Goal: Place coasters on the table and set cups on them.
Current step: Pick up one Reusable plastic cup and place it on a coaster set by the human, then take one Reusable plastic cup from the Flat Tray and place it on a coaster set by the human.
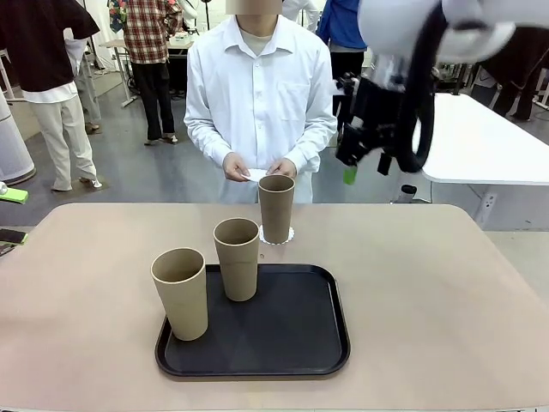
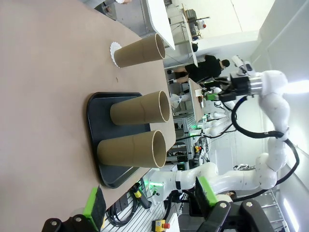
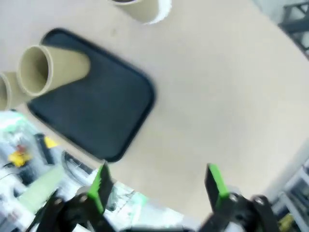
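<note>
One tan cup (image 1: 276,209) stands on a white lacy coaster (image 1: 277,237) on the beige table (image 1: 429,283), just beyond the tray. Two more cups (image 1: 238,257) (image 1: 181,293) stand upright on the black tray (image 1: 283,343). The person at the far side holds another white coaster (image 1: 255,175) in both hands. My right gripper (image 1: 353,167) hangs high above the table's far right, open and holding nothing; its wrist view looks down past its gripper (image 3: 158,183) on the tray (image 3: 96,106). My left gripper (image 2: 149,200) is open too, off the table's side, facing the cups (image 2: 140,107).
The tray sits at the near middle-left of the table. A white table (image 1: 480,146) stands behind at the right. My left gripper's fingers show at the table's left edge. Other people stand in the background.
</note>
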Robot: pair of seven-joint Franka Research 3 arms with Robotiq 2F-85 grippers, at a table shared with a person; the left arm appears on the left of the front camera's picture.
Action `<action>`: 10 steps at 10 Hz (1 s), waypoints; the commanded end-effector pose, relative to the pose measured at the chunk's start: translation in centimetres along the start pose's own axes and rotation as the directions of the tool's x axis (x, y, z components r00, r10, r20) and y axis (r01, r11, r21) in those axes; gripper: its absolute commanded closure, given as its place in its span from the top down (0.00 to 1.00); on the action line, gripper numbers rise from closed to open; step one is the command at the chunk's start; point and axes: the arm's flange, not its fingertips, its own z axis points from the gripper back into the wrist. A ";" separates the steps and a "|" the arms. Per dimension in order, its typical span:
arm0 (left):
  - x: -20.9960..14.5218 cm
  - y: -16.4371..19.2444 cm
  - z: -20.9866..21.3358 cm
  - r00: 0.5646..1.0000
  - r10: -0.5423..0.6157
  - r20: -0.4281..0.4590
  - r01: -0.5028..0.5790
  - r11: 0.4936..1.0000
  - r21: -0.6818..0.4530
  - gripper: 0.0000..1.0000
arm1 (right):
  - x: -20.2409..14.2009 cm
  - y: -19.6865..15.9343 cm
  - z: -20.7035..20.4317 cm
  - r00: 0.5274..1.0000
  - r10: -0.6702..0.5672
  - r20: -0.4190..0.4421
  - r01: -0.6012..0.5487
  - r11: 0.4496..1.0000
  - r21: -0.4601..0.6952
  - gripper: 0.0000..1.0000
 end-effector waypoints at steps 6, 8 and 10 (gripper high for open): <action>0.1 0.0 0.1 1.000 -0.014 0.015 0.014 1.000 -0.021 1.00 | 1.5 1.0 0.9 0.999 -0.020 -0.036 0.021 1.000 0.019 1.00; 0.1 0.0 0.1 1.000 -0.014 0.015 0.014 1.000 -0.021 1.00 | 1.5 1.0 0.9 0.999 -0.020 -0.036 0.021 1.000 0.019 1.00; 0.1 0.0 0.1 1.000 -0.014 0.015 0.014 1.000 -0.021 1.00 | 1.5 1.0 0.9 0.999 -0.020 -0.036 0.021 1.000 0.019 1.00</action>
